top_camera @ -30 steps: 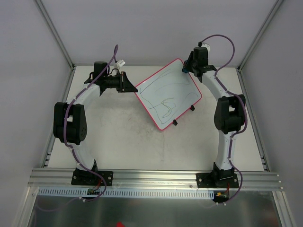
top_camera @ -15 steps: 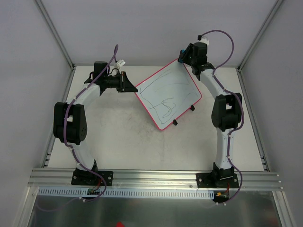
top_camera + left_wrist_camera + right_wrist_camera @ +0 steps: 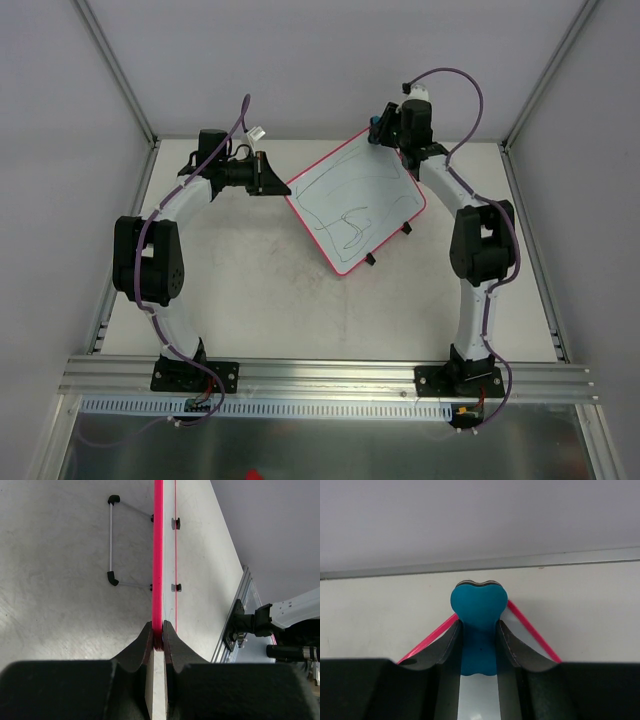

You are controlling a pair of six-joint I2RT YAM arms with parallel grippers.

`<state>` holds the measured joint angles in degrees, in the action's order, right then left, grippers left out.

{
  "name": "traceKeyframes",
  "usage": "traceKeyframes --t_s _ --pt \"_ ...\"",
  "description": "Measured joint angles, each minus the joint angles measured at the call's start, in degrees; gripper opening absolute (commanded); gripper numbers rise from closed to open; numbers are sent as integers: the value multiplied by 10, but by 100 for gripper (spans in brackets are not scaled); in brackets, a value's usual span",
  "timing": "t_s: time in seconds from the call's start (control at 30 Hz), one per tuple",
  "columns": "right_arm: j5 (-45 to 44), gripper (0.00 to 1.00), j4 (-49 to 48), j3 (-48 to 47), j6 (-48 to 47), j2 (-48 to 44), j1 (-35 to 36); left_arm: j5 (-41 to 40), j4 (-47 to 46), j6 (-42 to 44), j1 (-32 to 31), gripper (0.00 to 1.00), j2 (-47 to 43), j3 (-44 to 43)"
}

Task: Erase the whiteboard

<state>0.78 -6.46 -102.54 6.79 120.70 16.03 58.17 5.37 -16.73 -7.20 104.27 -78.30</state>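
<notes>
The whiteboard [image 3: 355, 205] with a pink-red rim lies tilted at mid-table, and dark scribbled lines [image 3: 352, 222] cross its face. My left gripper [image 3: 283, 186] is shut on its left corner; the left wrist view shows the jaws clamped on the pink rim [image 3: 158, 555] at the left gripper [image 3: 158, 633]. My right gripper [image 3: 378, 124] hovers at the board's far corner, shut on a blue bone-shaped eraser [image 3: 479, 611]. In the right wrist view the right gripper [image 3: 479, 626] pinches the eraser's waist, with the board's corner rim [image 3: 532, 632] below it.
The board's wire stand with black feet [image 3: 111, 545] sticks out from its underside, and two feet [image 3: 368, 259] show at its near edge. Grey walls and metal posts [image 3: 118, 70] enclose the table. An aluminium rail [image 3: 330, 378] carries both arm bases.
My right gripper has carried the eraser up and to the left along the board's far edge, to its far corner. The left arm and the board have stayed still.
</notes>
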Motion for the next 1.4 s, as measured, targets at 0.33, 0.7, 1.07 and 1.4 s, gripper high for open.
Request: traceKeyframes --t_s 0.33,0.7,1.07,1.4 --pt "45 0 64 17 -122 -43 78 0 6 7 0 0 3 -3" --pt "61 0 95 90 -181 -103 157 0 6 7 0 0 3 -3" --pt "45 0 137 42 -140 -71 76 -1 8 9 -2 0 3 -10" --pt "-25 0 203 -54 -117 -10 18 -1 11 9 -3 0 3 -13"
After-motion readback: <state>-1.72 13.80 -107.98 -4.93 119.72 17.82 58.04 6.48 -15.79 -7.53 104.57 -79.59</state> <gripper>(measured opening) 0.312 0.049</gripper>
